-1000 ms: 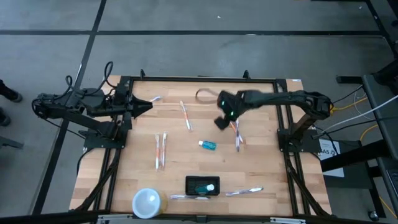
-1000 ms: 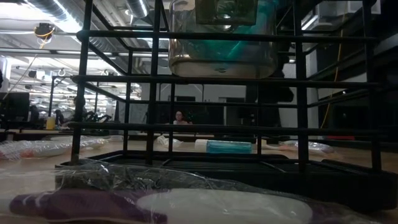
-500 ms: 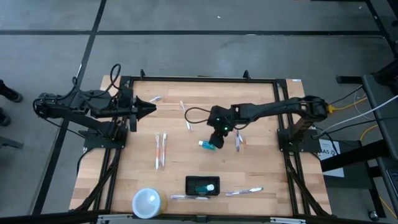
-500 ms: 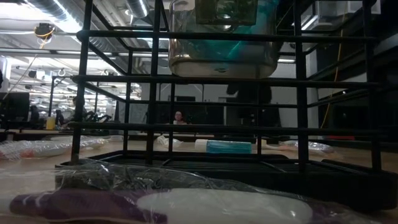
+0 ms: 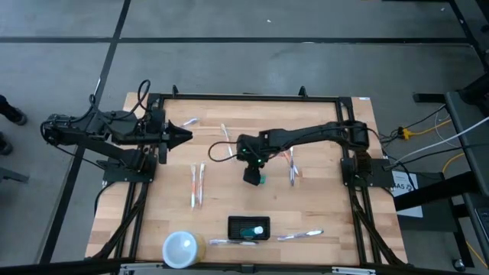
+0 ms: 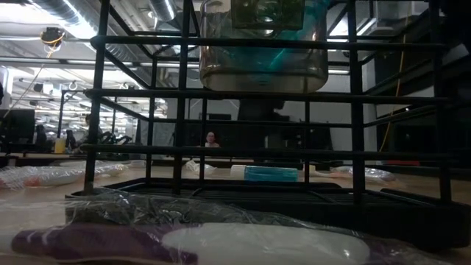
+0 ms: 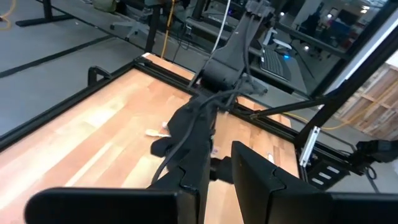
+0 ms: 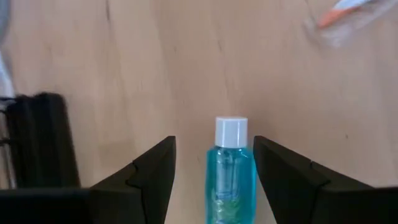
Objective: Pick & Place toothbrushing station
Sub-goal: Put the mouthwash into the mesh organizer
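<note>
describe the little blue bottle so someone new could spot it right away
Start at the middle of the wooden table. There the right gripper hangs open, with the blue bottle lying flat between its fingers. It is the only clear blue thing with a white cap outside the black basket; the wrapped toothbrushes nearby are long and thin.

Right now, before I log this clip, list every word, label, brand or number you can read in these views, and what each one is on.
Nothing can be read with confidence.
White tag at the high view's right: dark characters, too small to read.
Blue bottle: no legible label on the side that shows.
Toothbrush wrappers: print, if any, too small to read.
</note>
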